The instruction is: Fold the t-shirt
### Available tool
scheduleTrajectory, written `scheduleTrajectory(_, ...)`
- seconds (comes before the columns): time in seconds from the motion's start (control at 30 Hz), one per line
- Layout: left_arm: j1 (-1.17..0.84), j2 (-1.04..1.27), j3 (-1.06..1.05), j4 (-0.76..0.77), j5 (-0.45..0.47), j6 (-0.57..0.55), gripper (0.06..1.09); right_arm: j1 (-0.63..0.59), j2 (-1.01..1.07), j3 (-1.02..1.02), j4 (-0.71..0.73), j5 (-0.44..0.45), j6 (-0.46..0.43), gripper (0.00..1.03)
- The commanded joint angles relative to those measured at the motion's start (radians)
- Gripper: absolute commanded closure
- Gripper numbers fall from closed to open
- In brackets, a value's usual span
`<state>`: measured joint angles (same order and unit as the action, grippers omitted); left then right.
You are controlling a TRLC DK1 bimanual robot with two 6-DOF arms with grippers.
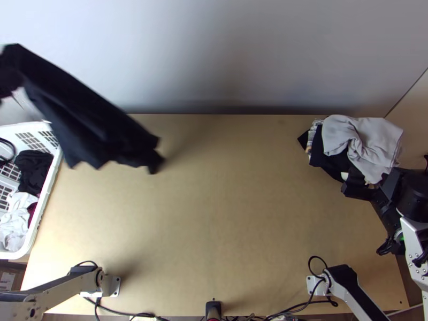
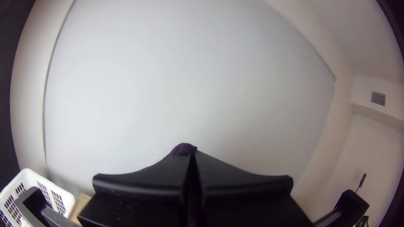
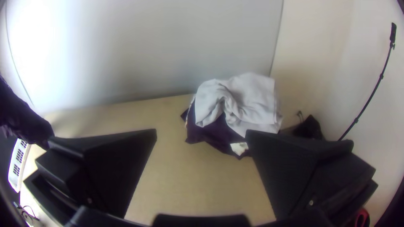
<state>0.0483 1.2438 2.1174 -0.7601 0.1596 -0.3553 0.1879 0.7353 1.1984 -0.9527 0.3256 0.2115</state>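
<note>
My left gripper (image 1: 9, 80) is high at the upper left edge in the top view, with the black t-shirt (image 1: 91, 117) hanging from it, bunched and slanting down over the table's left part. In the left wrist view, the fingers of the left gripper (image 2: 192, 157) are closed together, a bit of dark cloth (image 2: 183, 148) showing at their tips. My right gripper (image 1: 369, 193) is beside the clothes pile at the table's right. In the right wrist view the right gripper (image 3: 201, 136) has its fingers wide apart, nothing held between them; dark cloth (image 3: 23, 120) hangs far off.
A pile of clothes with a light grey piece (image 1: 364, 142) on top of dark ones lies at the table's back right. A white basket (image 1: 45, 214) with dark and white clothes stands at the left edge. Bare wooden table (image 1: 224, 214) lies between them.
</note>
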Motion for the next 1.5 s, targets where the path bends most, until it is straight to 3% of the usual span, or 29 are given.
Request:
scheduleTrajectory(0.0,-0.297,-0.032,-0.07,-0.047,-0.048,-0.109,1.05,-0.018,-0.022,-0.005,-0.018,-0.007,0.011,0.04)
scheduleTrajectory(0.37,-0.748,-0.05,-0.386,0.018,-0.114,-0.165,1.05,-0.027,-0.019,0.006,-0.023,-0.019,0.025,0.04)
scheduleTrajectory(0.73,-1.081,0.111,-0.679,0.363,-0.152,-0.172,1.05,-0.045,-0.01,0.021,-0.055,-0.03,0.025,0.04)
scheduleTrajectory(0.93,-1.134,0.321,-0.643,0.565,-0.152,-0.131,1.05,-0.065,0.009,0.03,-0.1,-0.033,0.025,0.04)
scheduleTrajectory(1.27,-1.137,0.614,-0.456,0.674,-0.209,-0.128,1.05,-0.065,0.081,0.036,-0.098,-0.037,0.025,0.04)
scheduleTrajectory(1.3,-1.133,0.617,-0.442,0.67,-0.213,-0.128,1.0,-0.056,0.087,0.041,-0.097,-0.039,0.026,0.04)
scheduleTrajectory(1.33,-1.125,0.615,-0.428,0.656,-0.227,-0.131,0.84,-0.038,0.092,0.046,-0.098,-0.04,0.026,0.04)
scheduleTrajectory(1.37,-1.122,0.611,-0.41,0.616,-0.239,-0.132,0.62,-0.018,0.099,0.049,-0.097,-0.04,0.026,0.04)
scheduleTrajectory(1.47,-1.084,0.592,-0.344,0.466,-0.267,-0.131,0.25,0.062,0.127,0.046,-0.089,-0.039,0.008,0.04)
